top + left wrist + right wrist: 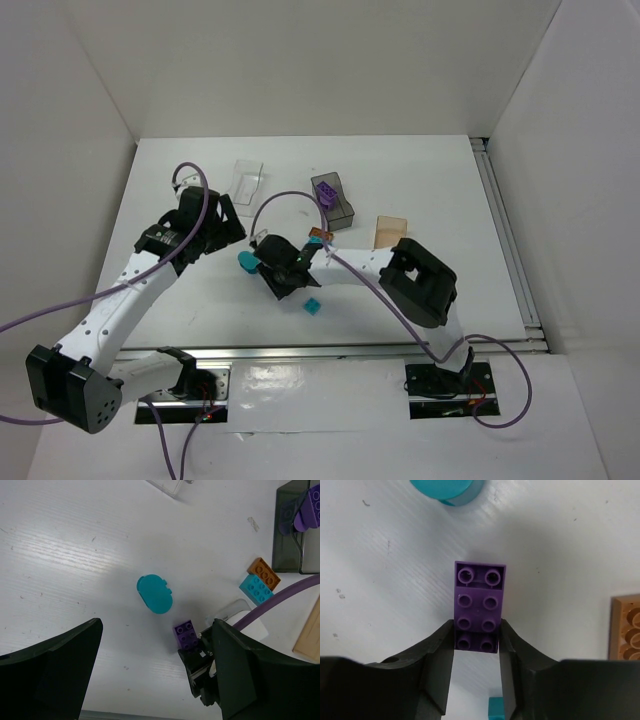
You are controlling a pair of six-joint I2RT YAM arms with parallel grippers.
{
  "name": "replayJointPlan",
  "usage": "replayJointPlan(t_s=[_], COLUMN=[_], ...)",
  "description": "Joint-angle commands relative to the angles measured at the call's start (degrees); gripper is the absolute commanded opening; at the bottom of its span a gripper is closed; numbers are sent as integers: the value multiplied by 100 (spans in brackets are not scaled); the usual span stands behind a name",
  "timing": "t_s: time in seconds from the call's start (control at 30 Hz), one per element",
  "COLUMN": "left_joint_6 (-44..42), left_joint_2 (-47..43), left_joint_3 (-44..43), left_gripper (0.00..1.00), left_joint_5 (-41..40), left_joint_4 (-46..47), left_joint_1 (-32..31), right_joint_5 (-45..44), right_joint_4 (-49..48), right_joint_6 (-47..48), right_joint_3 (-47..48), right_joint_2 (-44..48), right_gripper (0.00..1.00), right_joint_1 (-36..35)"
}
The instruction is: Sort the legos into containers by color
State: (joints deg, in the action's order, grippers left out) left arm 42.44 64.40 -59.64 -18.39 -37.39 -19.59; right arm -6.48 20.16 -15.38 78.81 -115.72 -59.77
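My right gripper [476, 642] is shut on the near end of a purple studded brick [479, 605] at table level; the brick also shows in the left wrist view [187, 634]. A teal oval lego [155, 594] lies just beyond it [246, 261]. An orange-brown brick [264, 574] and a teal brick [255, 589] lie side by side. Another teal brick [313, 306] lies near the front. My left gripper [150, 680] is open and empty, above the table left of the oval [215, 225]. The smoky grey bin [332, 197] holds purple legos [300, 512].
The clear bin [247, 180] stands at the back, left of the grey bin. The orange-tan bin [391, 230] stands right of it, near the right arm's forearm. A purple cable [290, 198] loops over the middle. An orange-brown lego [626, 627] lies at the right wrist view's edge.
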Motion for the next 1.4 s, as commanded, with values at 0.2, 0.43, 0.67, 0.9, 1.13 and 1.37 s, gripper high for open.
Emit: replayJointPlan(t_s=[0.2,0.43,0.67,0.9,1.13,1.37], left_joint_6=[-34,-34,-86,-139,-139,-191], left_joint_2=[-182,-182,-182,-182,-182,-77], left_joint_3=[-92,-92,-92,-92,-92,-39], left_gripper=[97,97,97,97,97,97], left_joint_5=[-314,-314,-314,-314,-367,-305], left_joint_4=[-102,-102,-102,-102,-102,-102], left_joint_1=[87,87,87,140,140,140], right_joint_5=[-652,-864,-1144,-1495,-1498,-452], right_joint_4=[-223,-294,-48,23,-48,-302], right_joint_6=[-167,-273,-387,-501,-449,-116], right_joint_3=[-154,99,1153,1060,-426,-1131], right_joint_2=[1165,1193,244,540,1745,1580], right_gripper=[36,36,37,76,66,91], right_joint_1=[869,1986,2504,2558,1646,1275])
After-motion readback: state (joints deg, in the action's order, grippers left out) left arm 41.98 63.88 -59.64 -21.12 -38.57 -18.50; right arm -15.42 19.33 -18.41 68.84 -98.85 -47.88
